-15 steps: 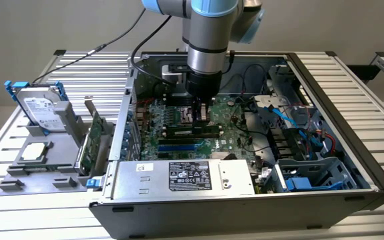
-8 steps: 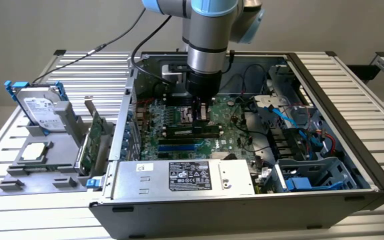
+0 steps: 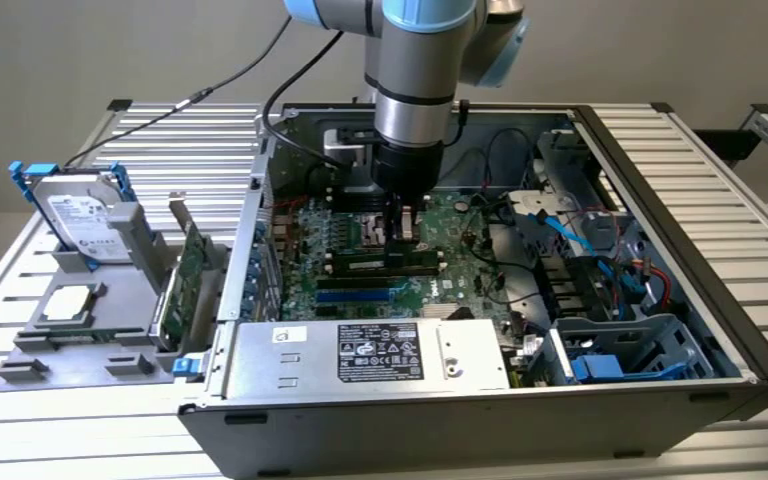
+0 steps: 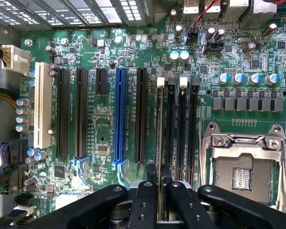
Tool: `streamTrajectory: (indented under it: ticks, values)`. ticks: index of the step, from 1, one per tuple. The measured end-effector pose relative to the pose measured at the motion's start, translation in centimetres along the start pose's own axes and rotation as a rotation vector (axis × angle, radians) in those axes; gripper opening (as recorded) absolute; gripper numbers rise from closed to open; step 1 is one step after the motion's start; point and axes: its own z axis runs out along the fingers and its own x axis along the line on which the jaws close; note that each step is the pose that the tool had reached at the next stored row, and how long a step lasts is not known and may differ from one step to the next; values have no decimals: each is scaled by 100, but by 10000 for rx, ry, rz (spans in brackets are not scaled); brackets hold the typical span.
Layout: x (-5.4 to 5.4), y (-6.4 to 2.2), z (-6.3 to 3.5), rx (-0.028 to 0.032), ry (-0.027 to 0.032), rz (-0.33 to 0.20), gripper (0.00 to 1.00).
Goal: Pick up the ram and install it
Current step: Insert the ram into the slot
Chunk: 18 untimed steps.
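Reaches straight down into the open case (image 3: pixel 664 180), gripper (image 3: pixel 404 232) over the motherboard (image 3: pixel 357 290). Grips the ram (image 4: pixel 159 129) with fingers (image 4: pixel 143 200) clenched on its flat faces, seen edge-on from the wrist. Holds it lengthwise along the outermost of four black memory slots (image 4: pixel 182 129), the one just beside a long black card slot (image 4: pixel 141 114); cannot tell whether seated or just above. Shows a white latch (image 4: pixel 160 81) at the far end of that slot and a blue slot (image 4: pixel 120 114) one further over, with the CPU socket (image 4: pixel 245 167) under its metal frame on the other side of the memory slots. Carries white lettering alongside the slots, too small to read. Wears a black label on the power supply (image 3: pixel 371 355) at the case's near edge: rows of print and marks, none legible. Outside the case, at the exterior view's left: a hard drive (image 3: pixel 75 215) with an unreadable sticker and a green card (image 3: pixel 195 265), both upright on a grey stand (image 3: pixel 84 350)
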Motion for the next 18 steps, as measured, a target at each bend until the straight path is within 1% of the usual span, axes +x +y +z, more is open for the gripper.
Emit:
streamTrajectory:
  ticks: [4, 15, 18]
  values:
    - [0, 0, 0, -19, 19, -1, 14]
    - [-1, 1, -16, -30, 30, -2, 14]
    - [-2, 0, -15, -30, 54, -2, 14]
